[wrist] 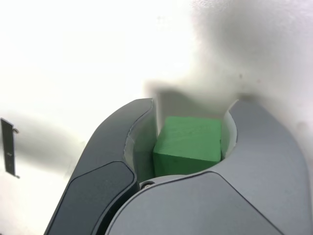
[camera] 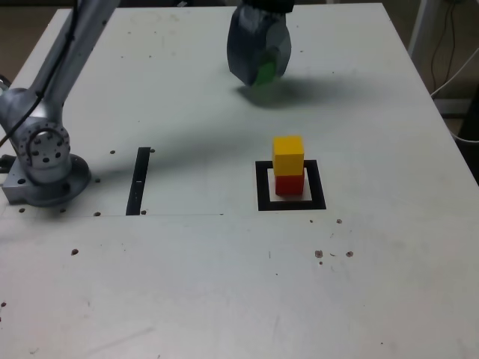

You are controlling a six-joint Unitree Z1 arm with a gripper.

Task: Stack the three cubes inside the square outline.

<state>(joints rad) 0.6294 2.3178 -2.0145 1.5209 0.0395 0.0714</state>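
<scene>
A yellow cube (camera: 288, 155) sits on top of a red cube (camera: 290, 184), and that red cube stands in the white centre of the black square outline (camera: 263, 187). Far behind them, at the table's back, my gripper (camera: 263, 77) is shut on the green cube (camera: 265, 72). In the wrist view the green cube (wrist: 188, 144) is pressed between both dark grey jaws, and my gripper (wrist: 191, 110) points down at the white table. Whether the cube still touches the table cannot be told.
A narrow black strip (camera: 139, 180) lies on the table at the exterior view's left, near the arm's round base (camera: 45, 161). It also shows as a black strip (wrist: 8, 147) in the wrist view. The table's right edge (camera: 441, 112) borders cables.
</scene>
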